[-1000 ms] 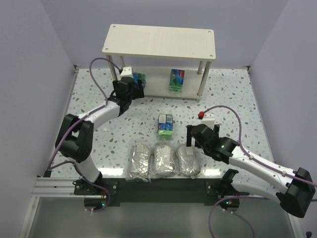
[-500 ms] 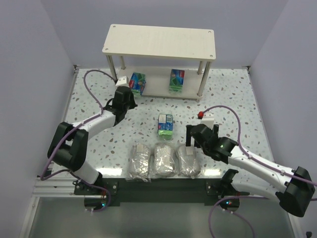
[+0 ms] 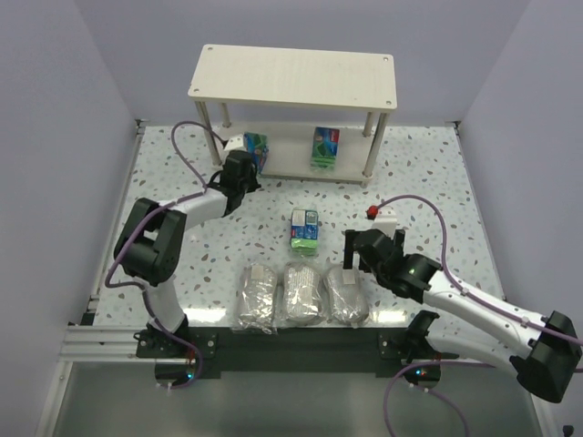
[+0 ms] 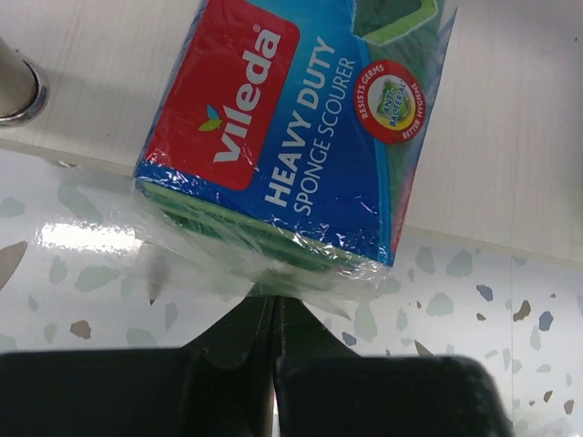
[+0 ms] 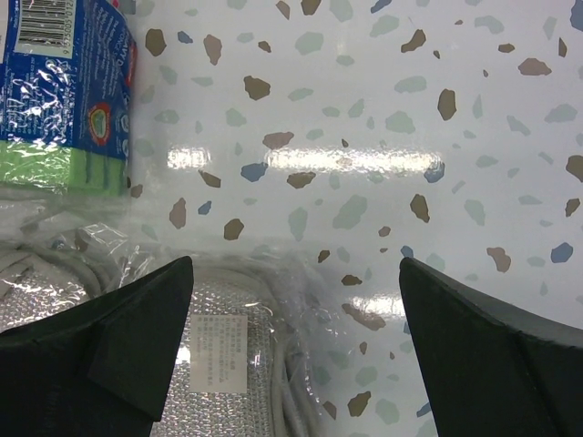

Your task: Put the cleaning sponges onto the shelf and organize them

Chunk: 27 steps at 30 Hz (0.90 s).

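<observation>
Left gripper [image 4: 273, 305] is right up at the shelf [image 3: 291, 77], its fingers pressed together with barely a slit between them. The tips sit just under the near end of a Vileda sponge-scourer pack [image 4: 291, 137]. That pack lies on the lower board with its near corner hanging over the edge above the speckled table [image 3: 428, 182]. It sits askew, its long axis running diagonally away from the fingers. The loose wrap hides the tips, so whether they pinch a flap of film or merely touch it, I can't say. A straightening push looks like the job here.

A second pack [image 3: 325, 146] stands further right on the same board, well apart from the first. The third pack [image 3: 304, 229] is out on the table, mid-field. Nearer the arms lie three grey wrapped bundles [image 3: 303, 293], side by side with their long axes running near to far.

Right gripper [image 5: 296, 273] hangs over the rightmost bundle [image 5: 228, 350] with its fingers spread wide and holding nothing. The bundle sits closer to one finger than the other, so centring comes first. The right arm is clearly nearer to the rightmost bundle.
</observation>
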Available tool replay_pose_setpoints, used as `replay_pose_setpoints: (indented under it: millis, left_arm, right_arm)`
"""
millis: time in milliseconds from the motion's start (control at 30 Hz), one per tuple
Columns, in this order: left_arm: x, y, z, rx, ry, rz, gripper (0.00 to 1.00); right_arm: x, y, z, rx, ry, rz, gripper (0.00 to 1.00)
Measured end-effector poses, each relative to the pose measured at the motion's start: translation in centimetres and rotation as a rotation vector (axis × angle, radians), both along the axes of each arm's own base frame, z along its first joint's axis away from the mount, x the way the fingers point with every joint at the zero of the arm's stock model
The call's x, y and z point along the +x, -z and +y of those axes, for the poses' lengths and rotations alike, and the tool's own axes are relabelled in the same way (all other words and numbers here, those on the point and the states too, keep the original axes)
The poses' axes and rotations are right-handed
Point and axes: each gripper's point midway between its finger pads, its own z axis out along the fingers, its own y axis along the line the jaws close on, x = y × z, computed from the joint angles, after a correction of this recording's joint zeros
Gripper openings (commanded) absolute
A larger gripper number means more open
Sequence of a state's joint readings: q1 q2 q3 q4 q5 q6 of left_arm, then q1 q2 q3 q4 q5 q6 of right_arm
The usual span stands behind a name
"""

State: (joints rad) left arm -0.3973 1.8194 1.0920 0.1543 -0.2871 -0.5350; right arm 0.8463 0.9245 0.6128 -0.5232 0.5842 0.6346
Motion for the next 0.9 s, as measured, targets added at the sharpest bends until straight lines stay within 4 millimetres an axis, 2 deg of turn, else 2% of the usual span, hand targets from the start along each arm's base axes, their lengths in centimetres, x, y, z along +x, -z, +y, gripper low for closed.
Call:
replay_pose_setpoints:
  millis: [133,333,467,567,600,667,700,800,900]
  left_arm:
    - [1.0,-0.5,0.1,0.011,-0.006,-0.02,0.0]
    - [3.3,-2.8,-0.6,0.009,0.007,-0.103,0.0]
    - [3.8,-3.0,-0.8,0.014,0.014,-0.115,0.0]
    - [3.4,-2.6,-0.9,0.009,0.03,-0.111,0.22]
    - [2.8,-2.4,-0.8,0.004,0.037,-0.102,0.32]
    - [1.0,-1.8,-0.7,-0.006,0.05,-0.079,0.43]
    - [0.0,-1.7,-0.6,-0.013,0.054,-0.068,0.56]
    - [-3.2,-2.8,-1.6,-0.018,0.085,-0.065,0.7]
    - [-6.2,-5.3,-4.9,-0.035,0.161,-0.099,0.73]
  right_arm:
    - [0.0,-0.1,0.0,0.006,0.001,-0.004,0.99]
    - [0.0,0.0,0.0,0.001,0.001,0.0,0.99]
    - [0.0,0.4,-0.1,-0.01,0.001,0.009,0.99]
    - [0.0,0.3,0.0,-0.009,0.001,0.009,0.99]
    - [0.0,0.3,0.0,-0.009,0.001,0.009,0.99]
    - [0.0,0.3,0.0,-0.008,0.001,0.008,0.99]
    - [0.0,0.3,0.0,-0.007,0.001,0.007,0.99]
    - [0.1,0.4,0.2,-0.005,0.001,0.007,0.99]
    - [0.2,0.5,0.2,-0.006,0.004,0.01,0.99]
